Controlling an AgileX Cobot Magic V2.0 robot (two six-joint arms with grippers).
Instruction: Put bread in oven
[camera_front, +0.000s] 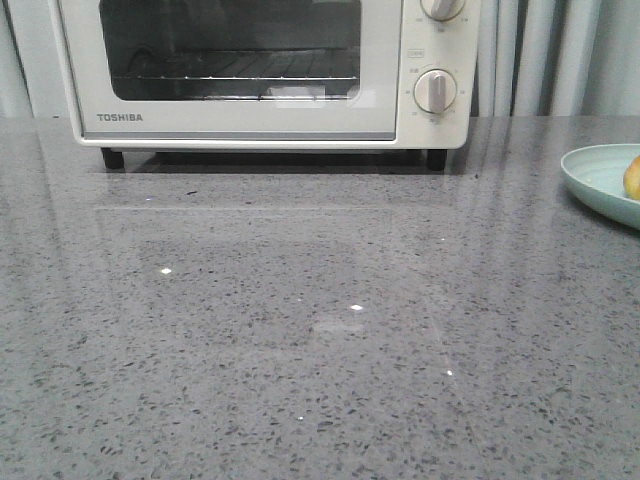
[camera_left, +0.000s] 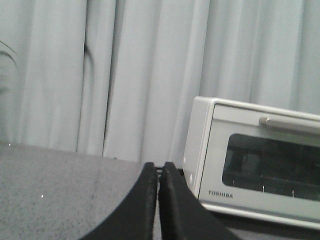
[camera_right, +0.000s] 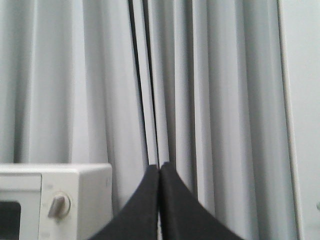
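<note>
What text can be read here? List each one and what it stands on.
"TOSHIBA": on the oven door's lower left corner, readable in the front and left wrist views.
Small markings around the lower knob and a tiny label above it: too small to read.
Nothing else.

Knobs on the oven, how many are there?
2, both on the oven's right side: upper knob, partly cut off by the picture's edge, and lower knob below it. No more are hidden above.

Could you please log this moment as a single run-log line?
oven: door shut | bread: on plate, right edge | left gripper: shut, empty | right gripper: shut, empty
</note>
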